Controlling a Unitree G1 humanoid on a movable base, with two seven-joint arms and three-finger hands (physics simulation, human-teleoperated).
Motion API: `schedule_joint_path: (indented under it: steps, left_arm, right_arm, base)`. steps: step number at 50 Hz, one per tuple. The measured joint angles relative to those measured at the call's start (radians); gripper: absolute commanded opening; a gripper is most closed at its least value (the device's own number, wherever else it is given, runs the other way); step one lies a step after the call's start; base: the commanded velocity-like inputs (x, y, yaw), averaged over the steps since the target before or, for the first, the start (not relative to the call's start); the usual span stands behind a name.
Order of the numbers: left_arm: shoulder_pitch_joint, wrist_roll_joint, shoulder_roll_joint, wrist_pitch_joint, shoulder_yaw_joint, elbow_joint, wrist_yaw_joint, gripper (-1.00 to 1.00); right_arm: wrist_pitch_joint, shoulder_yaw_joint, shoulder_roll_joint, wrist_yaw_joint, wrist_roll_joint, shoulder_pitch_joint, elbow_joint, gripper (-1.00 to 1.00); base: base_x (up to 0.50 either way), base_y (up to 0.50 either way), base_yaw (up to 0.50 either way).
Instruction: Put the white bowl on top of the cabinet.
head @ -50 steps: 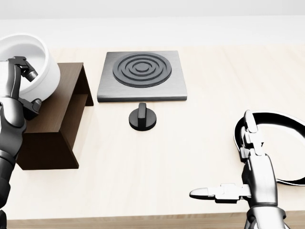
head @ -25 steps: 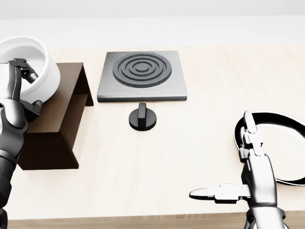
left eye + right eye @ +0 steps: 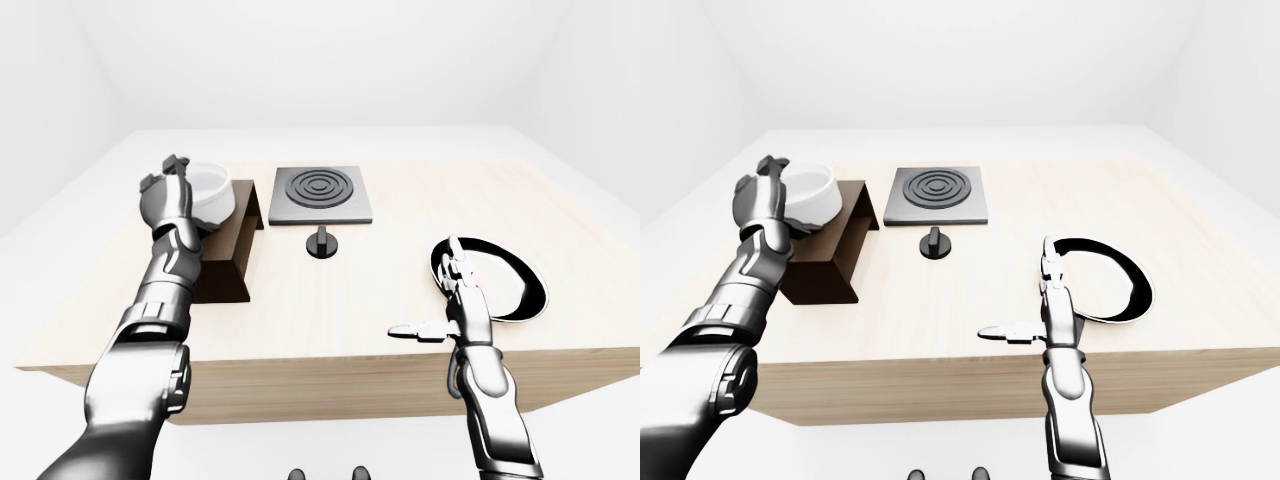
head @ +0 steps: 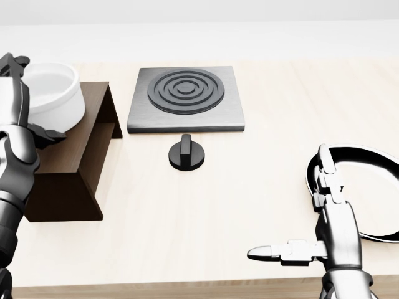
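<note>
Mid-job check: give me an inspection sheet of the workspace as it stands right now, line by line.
Surface: light wooden table, flat, no spills seen.
Job's things: white bowl sits upright on the dark brown cabinet.
Clutter: square stove plate with rings; black knob below it in the head view; black-rimmed plate at the right.
Grippers: left hand open beside the bowl, fingers spread; right hand open, resting by the plate.
Cables: nothing seen.
Surroundings: plain white room, nothing else seen.
</note>
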Motion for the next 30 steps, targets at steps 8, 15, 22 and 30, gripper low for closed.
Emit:
schedule_joint_path:
  steps: [8, 15, 22, 30]
  left_arm:
    - [-0.002, 0.004, 0.0, 0.0, 0.004, -0.003, 0.015, 1.0]
    - [-0.002, 0.007, 0.0, 0.0, 0.006, -0.006, 0.021, 1.0]
    - [-0.001, 0.008, -0.002, 0.0, 0.007, -0.01, 0.024, 1.0]
    - [0.026, -0.005, -0.013, 0.0, 0.013, -0.055, 0.02, 1.0]
  right_arm:
    - [0.0, 0.001, 0.0, 0.0, -0.002, 0.001, 0.0, 1.0]
    - [-0.001, 0.003, 0.001, 0.0, -0.004, 0.002, 0.001, 1.0]
    - [-0.001, 0.003, 0.001, 0.0, -0.004, 0.001, 0.002, 1.0]
    - [-0.003, 0.006, 0.001, -0.003, -0.007, -0.003, 0.009, 1.0]
  base:
    - [0.0, 0.0, 0.0]
    - [0.0, 0.0, 0.0]
    - [0.0, 0.0, 0.0]
    - [0.0, 0.0, 0.0]
